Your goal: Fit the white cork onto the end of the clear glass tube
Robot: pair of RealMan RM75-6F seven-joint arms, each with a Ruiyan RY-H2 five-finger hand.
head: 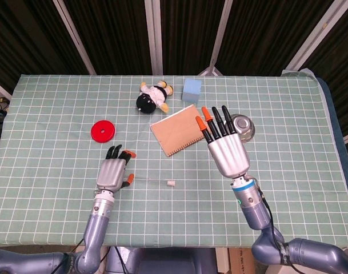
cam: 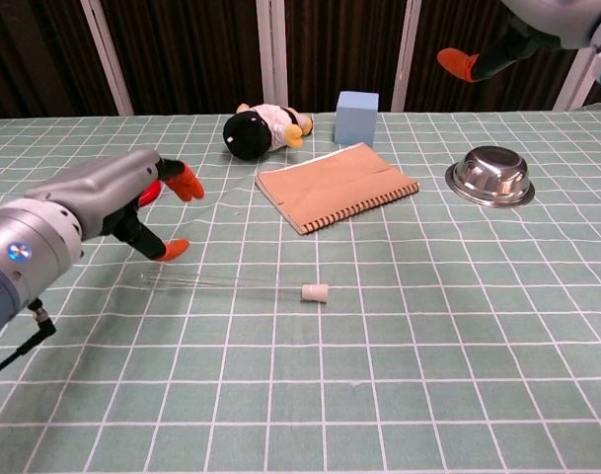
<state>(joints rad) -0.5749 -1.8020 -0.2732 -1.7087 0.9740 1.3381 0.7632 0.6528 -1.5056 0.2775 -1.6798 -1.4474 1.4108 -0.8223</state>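
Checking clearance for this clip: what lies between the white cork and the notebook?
Only bare green grid cloth between the white cork and the notebook, plainest in the chest view.

Bright even overhead light, soft faint shadows, sharp focus, dark backdrop

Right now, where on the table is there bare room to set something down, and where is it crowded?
Bare cloth runs along the near edge below the glass tube and white cork, and on the right past the steel bowl. The far left beyond the red disc is free too. It is crowded at far centre: plush toy, blue block, spiral notebook.
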